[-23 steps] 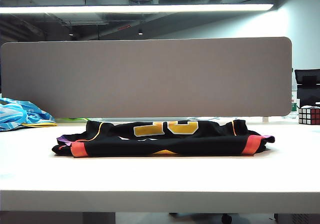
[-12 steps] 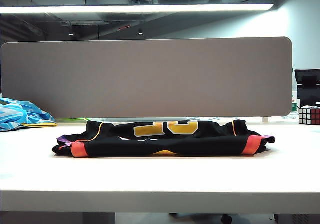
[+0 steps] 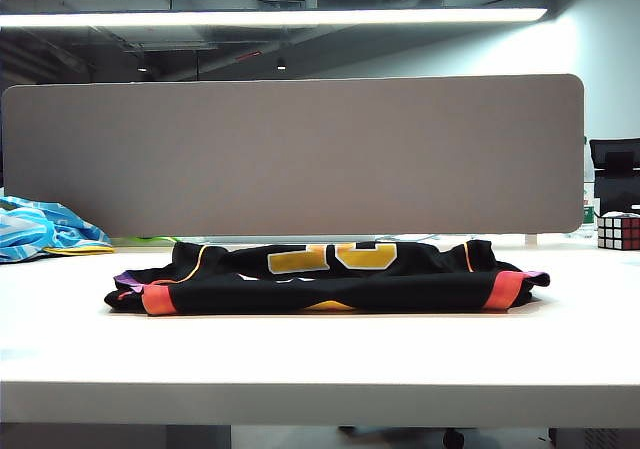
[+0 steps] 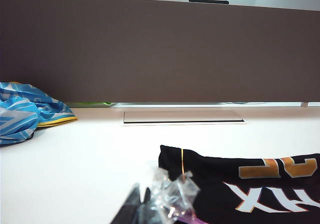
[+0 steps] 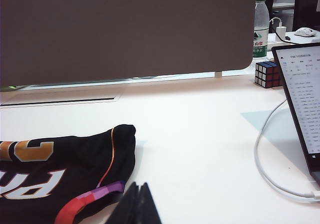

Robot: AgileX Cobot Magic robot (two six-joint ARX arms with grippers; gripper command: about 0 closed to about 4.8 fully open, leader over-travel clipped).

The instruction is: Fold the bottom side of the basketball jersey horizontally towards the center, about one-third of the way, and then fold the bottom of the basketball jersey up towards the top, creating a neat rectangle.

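Ext. view: the black basketball jersey with gold-orange numerals and orange-red trim (image 3: 325, 277) is seen lying mid-way on the white table (image 3: 320, 359) as a low, flat rectangular stack; both folds are judged done. No arms are visible here.

L wrist view: left gripper (image 4: 141, 207) is seen at frame edge, fingers pressed together, a scrap of clear plastic wrap (image 4: 172, 196) on them; nothing of the jersey is held, its edge just beside.

R wrist view: right gripper (image 5: 136, 204) is closed on nothing, near the jersey's trimmed corner. Little is judged left except retreat.
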